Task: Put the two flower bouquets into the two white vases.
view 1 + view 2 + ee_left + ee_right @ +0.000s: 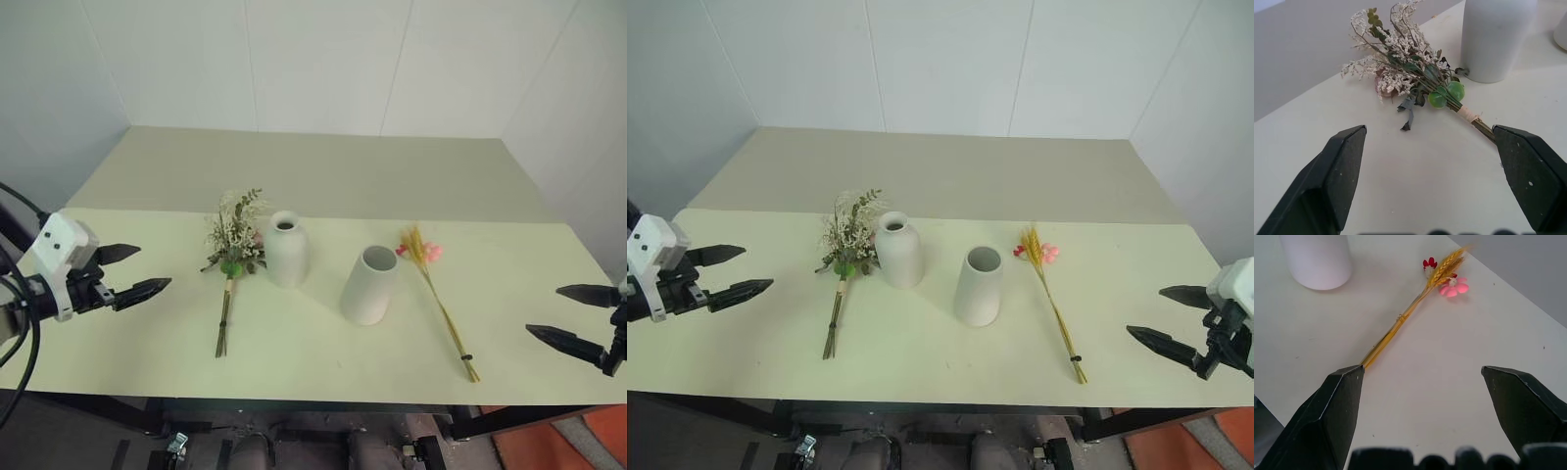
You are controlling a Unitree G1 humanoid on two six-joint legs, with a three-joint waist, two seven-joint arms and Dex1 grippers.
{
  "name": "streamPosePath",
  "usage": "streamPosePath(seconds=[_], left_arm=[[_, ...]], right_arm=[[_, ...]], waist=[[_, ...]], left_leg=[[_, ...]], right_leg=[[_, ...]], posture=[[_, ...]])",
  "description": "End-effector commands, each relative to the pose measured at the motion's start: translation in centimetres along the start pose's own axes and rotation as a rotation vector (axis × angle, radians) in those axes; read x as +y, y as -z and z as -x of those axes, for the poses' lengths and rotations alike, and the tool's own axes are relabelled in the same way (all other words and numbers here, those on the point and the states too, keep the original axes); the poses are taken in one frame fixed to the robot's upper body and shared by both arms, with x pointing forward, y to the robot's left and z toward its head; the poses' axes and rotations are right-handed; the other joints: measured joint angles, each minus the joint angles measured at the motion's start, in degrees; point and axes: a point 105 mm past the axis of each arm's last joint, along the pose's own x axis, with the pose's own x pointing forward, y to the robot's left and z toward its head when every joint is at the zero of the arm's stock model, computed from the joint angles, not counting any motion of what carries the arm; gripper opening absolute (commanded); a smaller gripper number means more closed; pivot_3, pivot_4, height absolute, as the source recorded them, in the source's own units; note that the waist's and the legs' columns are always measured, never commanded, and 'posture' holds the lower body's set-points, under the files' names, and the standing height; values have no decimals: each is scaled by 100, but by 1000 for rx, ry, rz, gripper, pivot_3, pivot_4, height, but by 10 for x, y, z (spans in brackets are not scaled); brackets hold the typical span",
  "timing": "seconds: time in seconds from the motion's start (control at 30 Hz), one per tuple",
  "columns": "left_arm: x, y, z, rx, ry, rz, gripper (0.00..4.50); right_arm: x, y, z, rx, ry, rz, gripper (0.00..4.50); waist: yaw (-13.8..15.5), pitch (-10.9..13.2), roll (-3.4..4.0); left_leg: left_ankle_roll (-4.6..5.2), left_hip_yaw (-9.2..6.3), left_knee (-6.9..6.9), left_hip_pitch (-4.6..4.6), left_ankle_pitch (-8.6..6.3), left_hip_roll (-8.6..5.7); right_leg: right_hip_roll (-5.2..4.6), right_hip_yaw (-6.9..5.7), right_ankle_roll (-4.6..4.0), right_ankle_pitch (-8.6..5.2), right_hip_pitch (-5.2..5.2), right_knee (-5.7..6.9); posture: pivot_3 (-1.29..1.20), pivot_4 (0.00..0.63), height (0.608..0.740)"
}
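A bushy bouquet (235, 240) of white filler and green sprigs lies flat on the table, its stems toward the front edge, just left of the bottle-shaped white vase (286, 248). The wider cylinder vase (369, 284) stands upright to the right of it. A thin bouquet (436, 294) of straw-yellow stems with small pink flowers lies right of the cylinder. My left gripper (132, 271) hangs open at the table's left edge, well clear of the bushy bouquet (1415, 78). My right gripper (578, 315) stands open at the right edge, apart from the thin bouquet (1415, 308).
The pale green table (313, 343) has bare room in front of the vases and between each gripper and its nearest bouquet. A darker tabletop (313, 166) runs behind it to the white walls.
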Motion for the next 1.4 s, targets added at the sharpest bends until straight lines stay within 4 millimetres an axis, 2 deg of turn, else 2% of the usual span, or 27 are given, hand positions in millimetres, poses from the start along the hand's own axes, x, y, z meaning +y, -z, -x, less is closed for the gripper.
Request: streamPosePath(seconds=[0.03,0.3,0.37,0.43,0.57,0.67,0.73,0.8,0.9,1.07,1.23,1.4], left_arm=[[-2,-9,3,24,13,-14,4471],[-10,-8,3,5,69,-46,4471],[-14,-9,4,6,106,-11,4471],[-15,-4,1,118,120,92,4471],[-34,-2,-19,241,163,239,4471],[-71,5,-58,400,237,316,4471],[-82,5,-75,469,233,324,4471],[-83,6,-89,513,195,333,4471],[-74,5,-114,521,95,367,4471],[-71,7,-134,554,16,366,4471],[-70,2,-137,548,-10,337,4471],[-62,-18,-129,493,-43,269,4471]], right_arm=[[-1,-11,1,-36,16,46,4500],[-2,-12,2,-42,16,46,4500],[-2,-12,2,-41,17,47,4500],[-1,-13,2,-42,15,50,4500],[1,-16,-2,-47,4,63,4500],[6,-29,-10,-53,-29,116,4500],[9,-39,-14,-74,-46,149,4500],[10,-48,-16,-91,-53,174,4500],[11,-55,-17,-103,-66,196,4500],[17,-64,-18,-129,-94,212,4500],[18,-71,-19,-135,-100,227,4500],[16,-69,-18,-123,-93,228,4500]], waist=[[-6,0,0],[-3,0,0],[-3,0,0],[-3,1,-3],[30,3,-3],[69,3,-2],[66,3,-3],[42,5,-6],[-13,6,-8],[-14,7,-8],[-3,6,-8],[-2,7,-9]], left_leg=[[0,0,0,0,0,0],[-1,0,0,1,0,0],[0,0,0,0,0,0],[0,0,0,0,0,0],[0,-2,1,3,0,-2],[1,-6,6,8,1,-7],[13,-8,12,3,8,-12],[37,-19,15,0,23,-12],[39,-37,14,-3,23,-12],[39,-47,13,-3,24,-16],[38,-52,14,0,24,-21],[38,-54,14,-4,24,-22]], right_leg=[[0,0,0,0,0,0],[0,1,0,0,0,-1],[-1,1,0,0,0,-1],[0,1,0,0,0,0],[-1,0,1,0,4,3],[0,-1,5,0,19,2],[3,2,20,9,22,4],[11,3,38,19,23,4],[24,4,56,29,18,6],[25,2,56,28,21,10],[23,3,56,29,23,10],[23,3,57,29,20,10]], posture=[[0,150,740],[0,150,740],[0,150,740],[0,150,740],[0,150,740],[0,150,740],[0,150,740],[0,150,740],[0,150,740],[0,150,740],[0,150,740],[0,150,740]])
